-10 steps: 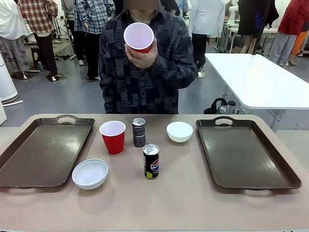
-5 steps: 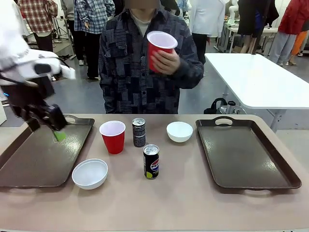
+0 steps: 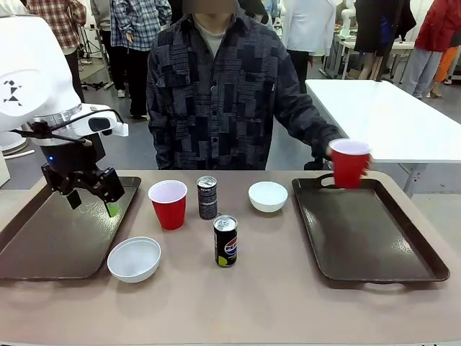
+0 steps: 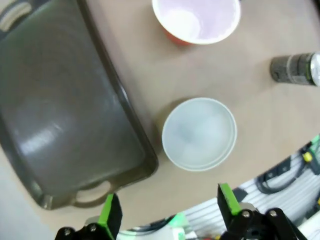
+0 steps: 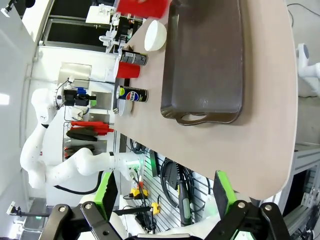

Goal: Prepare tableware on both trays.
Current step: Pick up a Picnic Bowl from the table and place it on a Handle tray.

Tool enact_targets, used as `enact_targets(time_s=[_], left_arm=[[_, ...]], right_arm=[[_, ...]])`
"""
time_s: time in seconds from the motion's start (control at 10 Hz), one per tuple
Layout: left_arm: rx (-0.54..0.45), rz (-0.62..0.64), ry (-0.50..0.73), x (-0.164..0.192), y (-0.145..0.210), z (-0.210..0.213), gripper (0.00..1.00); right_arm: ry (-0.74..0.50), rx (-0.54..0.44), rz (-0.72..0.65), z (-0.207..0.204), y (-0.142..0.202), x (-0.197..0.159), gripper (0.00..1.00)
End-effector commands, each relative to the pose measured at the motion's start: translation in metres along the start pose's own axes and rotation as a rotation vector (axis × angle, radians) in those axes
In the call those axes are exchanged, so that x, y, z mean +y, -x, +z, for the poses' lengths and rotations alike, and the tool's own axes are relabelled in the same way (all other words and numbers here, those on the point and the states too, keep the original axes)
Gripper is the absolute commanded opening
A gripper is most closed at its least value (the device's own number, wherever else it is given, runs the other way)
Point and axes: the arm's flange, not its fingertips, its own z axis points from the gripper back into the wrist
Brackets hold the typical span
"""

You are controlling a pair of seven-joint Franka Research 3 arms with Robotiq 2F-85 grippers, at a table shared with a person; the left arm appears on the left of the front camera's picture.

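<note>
the left end effector (image 3: 92,200) hangs over the left tray (image 3: 50,238), fingers spread wide and empty, its wrist camera looking down on the white bowl (image 4: 199,133) just beside that tray's rim (likely its pick). the person (image 3: 216,94) holds a red cup (image 3: 350,164) above the right tray (image 3: 374,245), presumably to set it down. the right end effector (image 5: 162,195) is wide too, holding nothing.
</note>
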Motion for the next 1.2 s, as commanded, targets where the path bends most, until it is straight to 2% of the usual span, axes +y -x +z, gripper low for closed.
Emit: enact_targets(time_s=[0.0, 0.3, 0.5, 0.7, 1.0, 1.1], left_arm=[[-0.016, 0.025, -0.008, 0.001, -0.001, 0.002, 1.0], [-0.002, 0.002, 0.009, 0.001, 0.0, 0.001, 1.0], [-0.07, -0.016, -0.012, -0.004, -0.004, -0.034, 1.0], [-0.091, -0.018, -0.043, -0.012, -0.006, -0.054, 1.0], [-0.04, -0.01, -0.055, -0.018, -0.008, -0.076, 1.0], [-0.028, -0.015, -0.059, -0.019, -0.01, -0.083, 0.94]], right_arm=[[-0.007, -0.005, 0.003, 0.001, 0.001, 0.0, 1.0], [-0.007, -0.005, 0.003, 0.001, 0.001, 0.0, 1.0], [-0.007, -0.005, 0.003, 0.001, 0.001, 0.0, 1.0], [-0.007, -0.005, 0.003, 0.001, 0.001, 0.0, 1.0], [-0.007, -0.005, 0.003, 0.001, 0.001, 0.0, 1.0], [-0.007, -0.005, 0.003, 0.001, 0.001, 0.0, 1.0]])
